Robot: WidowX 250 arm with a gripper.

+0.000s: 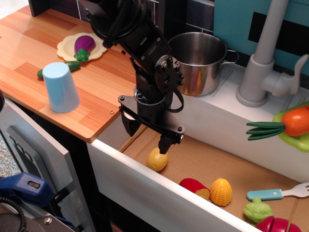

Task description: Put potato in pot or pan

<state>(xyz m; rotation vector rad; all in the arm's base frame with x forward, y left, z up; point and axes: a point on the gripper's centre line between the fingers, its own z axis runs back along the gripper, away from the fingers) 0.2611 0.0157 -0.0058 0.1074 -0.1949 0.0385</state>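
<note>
Your gripper [147, 134] hung low over the sink basin [231, 169], jaws spread apart, nothing between them. One finger [164, 143] touched or nearly touched the top of the potato [157, 159]; the other finger sat well off at its 10 o'clock, over the basin's left edge. You could not tell whether the near finger pressed on the potato.

The potato lay on the brown basin floor near the front wall, at 6 o'clock from the gripper. At the potato's 4 o'clock lay the red-and-yellow half piece [194, 188], with the corn [220, 192] just beside it. Farther toward 4 o'clock were a green toy [258, 211] and a red-pink toy [277, 224], and a blue-handled fork [280, 193] at 3 o'clock.

The pot [198, 63] stood upright on the counter behind the sink, at 1 o'clock from the gripper, well apart from the potato. A grey faucet [263, 63] stood at the pot's 3 o'clock, a carrot [285, 123] below it.

On the wooden counter [43, 38] at 9 o'clock sat an upturned light-blue cup [60, 87], and at 11 o'clock a yellow plate [67, 48] held a purple eggplant [84, 44].
</note>
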